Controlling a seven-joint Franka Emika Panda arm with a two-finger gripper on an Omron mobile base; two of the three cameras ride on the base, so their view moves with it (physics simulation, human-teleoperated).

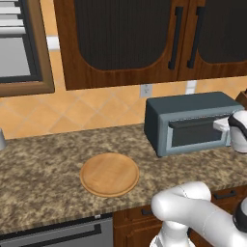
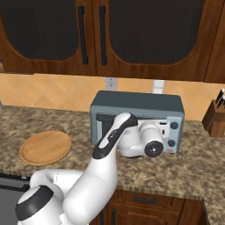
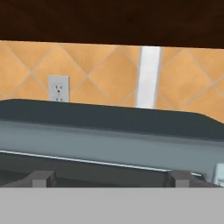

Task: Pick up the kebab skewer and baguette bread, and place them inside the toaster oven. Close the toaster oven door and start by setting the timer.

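Note:
The blue-grey toaster oven (image 1: 189,107) (image 2: 139,103) stands at the back of the counter. Its glass door (image 1: 198,135) is upright against the box, and the dark bar handle (image 1: 195,122) runs along the door's top edge. My gripper (image 1: 221,124) is at the right end of that handle. In the hand view the gripper (image 3: 109,180) is open, its fingertips (image 3: 41,178) wide apart just in front of the oven's upper front edge (image 3: 109,146). Two knobs (image 2: 174,125) show on the oven's right strip. The kebab skewer and the baguette bread are out of view.
A round wooden board (image 1: 109,174) (image 2: 45,147) lies bare on the granite counter (image 1: 43,169) left of the oven. A knife block (image 2: 215,117) stands at the far right. Dark wooden cabinets (image 2: 145,30) hang above, and a wall outlet (image 3: 58,88) sits behind the oven.

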